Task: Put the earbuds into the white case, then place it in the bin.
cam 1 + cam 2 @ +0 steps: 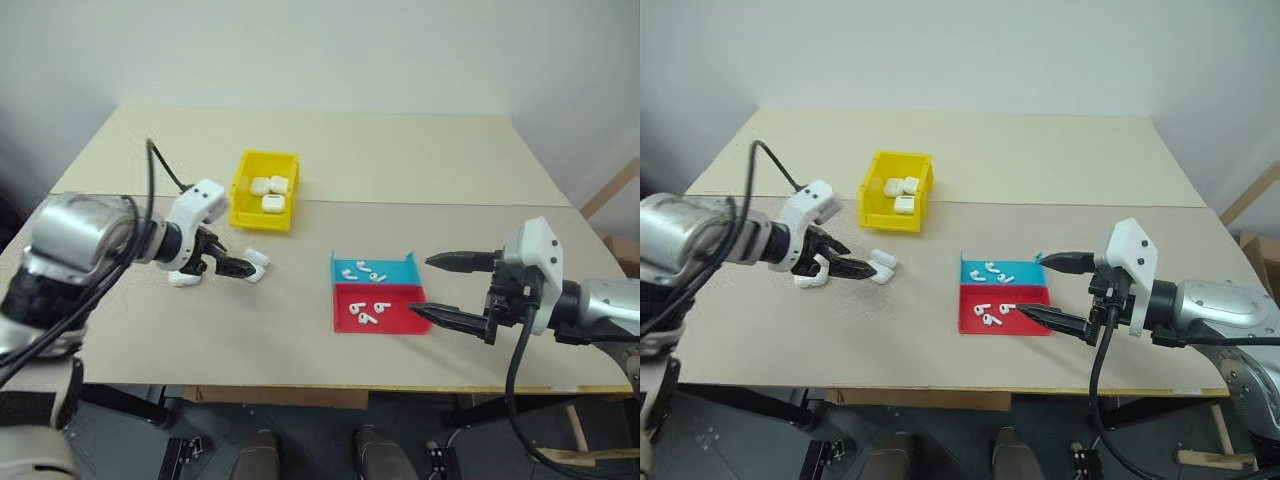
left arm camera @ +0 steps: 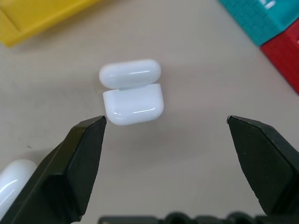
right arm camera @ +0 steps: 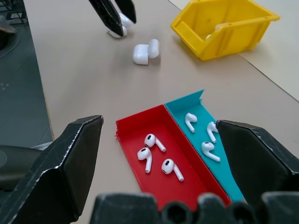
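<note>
An open white case (image 2: 132, 92) lies on the table (image 1: 400, 160), lid folded back flat, between the yellow bin (image 1: 265, 190) and the red and blue tray (image 1: 378, 293). Its long axis runs roughly across the left hand's (image 2: 166, 123) spread fingers, which sit apart just short of it, empty. A second case (image 1: 184, 278) lies under that arm. Earbuds (image 3: 158, 158) rest in the tray, stems pointing various ways. The right hand (image 1: 435, 287) hovers beside the tray, fingers wide apart.
</note>
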### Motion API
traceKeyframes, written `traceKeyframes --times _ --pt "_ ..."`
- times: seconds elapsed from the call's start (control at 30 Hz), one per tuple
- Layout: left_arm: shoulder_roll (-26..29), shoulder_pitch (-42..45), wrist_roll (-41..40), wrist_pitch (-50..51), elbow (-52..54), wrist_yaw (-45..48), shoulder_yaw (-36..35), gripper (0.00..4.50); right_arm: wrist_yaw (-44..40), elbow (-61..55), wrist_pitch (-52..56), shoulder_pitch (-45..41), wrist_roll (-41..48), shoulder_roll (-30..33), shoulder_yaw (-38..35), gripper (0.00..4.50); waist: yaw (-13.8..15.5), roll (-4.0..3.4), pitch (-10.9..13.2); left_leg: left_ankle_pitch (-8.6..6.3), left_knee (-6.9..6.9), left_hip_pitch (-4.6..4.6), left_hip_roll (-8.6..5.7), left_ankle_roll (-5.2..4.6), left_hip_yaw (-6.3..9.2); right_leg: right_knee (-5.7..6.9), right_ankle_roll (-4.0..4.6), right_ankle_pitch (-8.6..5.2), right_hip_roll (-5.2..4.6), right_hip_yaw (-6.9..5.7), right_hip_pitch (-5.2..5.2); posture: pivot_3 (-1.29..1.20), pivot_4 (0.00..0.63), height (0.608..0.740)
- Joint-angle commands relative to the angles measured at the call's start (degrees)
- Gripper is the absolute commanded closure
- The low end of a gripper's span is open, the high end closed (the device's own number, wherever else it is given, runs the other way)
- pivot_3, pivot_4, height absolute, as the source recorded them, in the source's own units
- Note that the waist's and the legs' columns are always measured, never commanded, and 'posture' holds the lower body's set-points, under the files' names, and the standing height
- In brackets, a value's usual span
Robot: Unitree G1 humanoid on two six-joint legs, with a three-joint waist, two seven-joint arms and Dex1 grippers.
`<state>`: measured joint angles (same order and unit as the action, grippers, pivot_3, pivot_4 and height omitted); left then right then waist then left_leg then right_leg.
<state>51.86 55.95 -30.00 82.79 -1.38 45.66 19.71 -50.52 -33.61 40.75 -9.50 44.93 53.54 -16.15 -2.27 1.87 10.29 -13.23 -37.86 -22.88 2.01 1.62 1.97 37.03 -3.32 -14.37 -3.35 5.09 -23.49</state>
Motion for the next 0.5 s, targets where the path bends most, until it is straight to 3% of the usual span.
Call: traceKeyframes --times 0.03,0.2,0.5 --pt "-1.97 5.64 1.80 1.69 -4.10 1.78 4.66 0.00 0.33 -1.47 -0.27 -0.54 0.67 0.33 -0.90 0.01 -0.05 0.00 0.00 0.00 0.00 -0.08 0.00 0.00 0.01 0.01 0.01 0.00 0.00 0.01 -0.10 0.00 0.150 0.740" --pt "-7.25 12.55 7.36 0.77 -13.31 1.56 14.43 0.00 0.82 -1.39 -0.70 -1.08 0.30 0.08 0.11 0.01 0.13 0.00 0.00 0.00 -0.01 -0.24 -0.05 0.00 0.01 0.07 0.01 0.01 -0.03 0.00 -0.25 0.00 0.150 0.740" --pt "-14.07 20.17 17.15 -7.25 -31.79 6.28 24.16 0.00 1.92 -2.62 -0.99 0.38 0.23 -0.59 0.19 0.01 0.13 0.00 0.00 0.01 -0.01 -0.48 -0.08 0.00 0.02 0.12 0.02 0.02 -0.03 0.04 -0.55 0.00 0.150 0.740"
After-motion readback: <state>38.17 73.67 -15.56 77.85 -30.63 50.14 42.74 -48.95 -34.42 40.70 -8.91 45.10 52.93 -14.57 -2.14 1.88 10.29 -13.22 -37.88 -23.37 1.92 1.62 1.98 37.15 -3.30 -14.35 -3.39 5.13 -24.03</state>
